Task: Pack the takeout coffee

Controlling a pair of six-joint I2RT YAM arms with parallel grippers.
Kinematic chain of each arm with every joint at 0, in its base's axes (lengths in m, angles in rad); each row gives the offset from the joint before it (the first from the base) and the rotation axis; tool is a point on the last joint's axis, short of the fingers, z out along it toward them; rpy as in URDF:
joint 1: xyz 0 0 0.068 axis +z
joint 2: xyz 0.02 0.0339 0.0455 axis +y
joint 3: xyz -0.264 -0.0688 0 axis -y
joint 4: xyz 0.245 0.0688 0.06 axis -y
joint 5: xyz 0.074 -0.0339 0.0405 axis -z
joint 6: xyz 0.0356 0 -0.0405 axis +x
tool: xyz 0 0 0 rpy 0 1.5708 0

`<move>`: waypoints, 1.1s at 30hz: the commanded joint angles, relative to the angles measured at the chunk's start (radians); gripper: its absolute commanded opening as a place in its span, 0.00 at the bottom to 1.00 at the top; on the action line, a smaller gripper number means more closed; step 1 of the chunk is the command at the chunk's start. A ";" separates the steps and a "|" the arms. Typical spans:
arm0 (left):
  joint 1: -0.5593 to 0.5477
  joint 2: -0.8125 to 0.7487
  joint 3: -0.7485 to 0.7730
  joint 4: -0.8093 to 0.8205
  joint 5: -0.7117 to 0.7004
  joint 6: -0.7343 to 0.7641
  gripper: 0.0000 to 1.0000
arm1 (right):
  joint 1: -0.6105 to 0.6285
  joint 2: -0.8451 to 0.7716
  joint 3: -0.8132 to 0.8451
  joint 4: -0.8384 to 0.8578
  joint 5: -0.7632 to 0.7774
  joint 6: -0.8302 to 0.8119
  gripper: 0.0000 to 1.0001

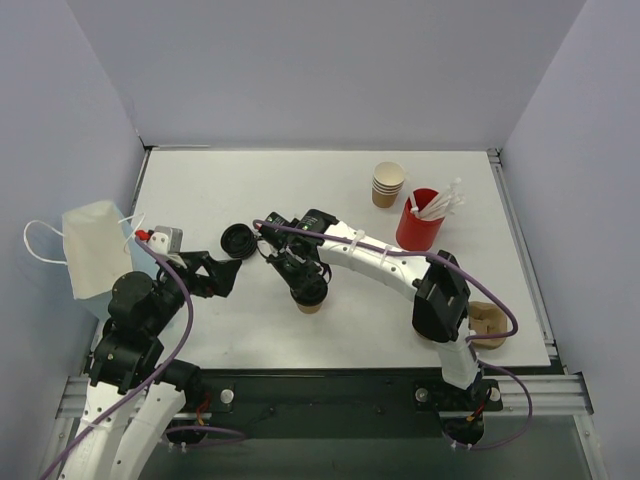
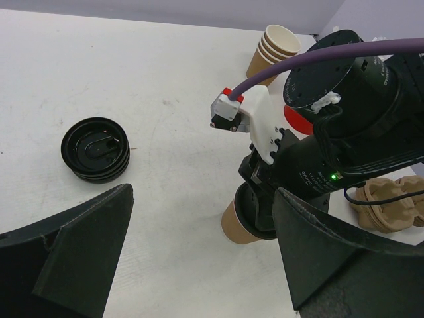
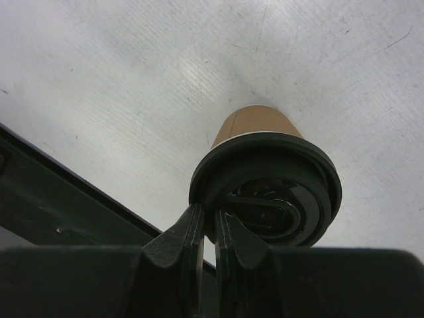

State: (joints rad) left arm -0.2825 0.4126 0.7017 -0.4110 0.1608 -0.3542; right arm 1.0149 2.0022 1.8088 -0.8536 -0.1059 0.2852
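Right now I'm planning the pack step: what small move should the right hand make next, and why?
Probably open the fingers and let go of the takeout coffee: the right hand pinches its lid rim, and the pulp cup carrier lies far to its right.

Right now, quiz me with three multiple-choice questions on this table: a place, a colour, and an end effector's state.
1. Where is the stack of loose lids from the takeout coffee? A left; B on top; C right.
2. The cup holding white straws is: A blue; B red; C green.
3. The left end effector is: A open; B shut on a lid; C holding a cup.
Answers: A, the top view shows it leftward; B, its wall is red; A, its fingers stand wide apart, nothing between.
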 commanded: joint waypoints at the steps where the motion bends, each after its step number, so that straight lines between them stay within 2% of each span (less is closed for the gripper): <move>1: 0.002 -0.009 0.012 0.026 0.000 0.015 0.96 | -0.009 0.018 0.020 -0.041 0.008 0.009 0.00; 4: 0.000 -0.009 0.010 0.026 -0.001 0.015 0.96 | -0.010 0.020 0.011 -0.042 0.006 0.011 0.00; 6: 0.002 -0.009 0.010 0.026 0.000 0.015 0.96 | -0.010 0.017 0.012 -0.041 0.005 0.014 0.04; 9: 0.002 -0.009 0.010 0.025 0.000 0.015 0.96 | -0.010 0.006 0.017 -0.041 0.003 0.012 0.23; 14: 0.002 -0.005 0.009 0.026 0.000 0.015 0.96 | -0.018 -0.043 0.050 -0.042 -0.020 0.008 0.37; 24: 0.000 0.029 0.001 0.032 0.032 0.014 0.96 | -0.073 -0.143 0.015 -0.019 -0.080 -0.003 0.43; 28: -0.003 0.081 -0.010 0.058 0.101 -0.011 0.95 | -0.114 -0.198 -0.069 0.013 -0.078 -0.007 0.56; 33: -0.017 0.182 -0.036 0.112 0.239 -0.104 0.90 | -0.180 -0.249 -0.161 0.088 -0.119 -0.041 0.59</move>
State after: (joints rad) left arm -0.2878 0.5270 0.6937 -0.3897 0.2699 -0.3782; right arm 0.8768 1.8027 1.7061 -0.7975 -0.1875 0.2756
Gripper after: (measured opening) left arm 0.916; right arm 0.576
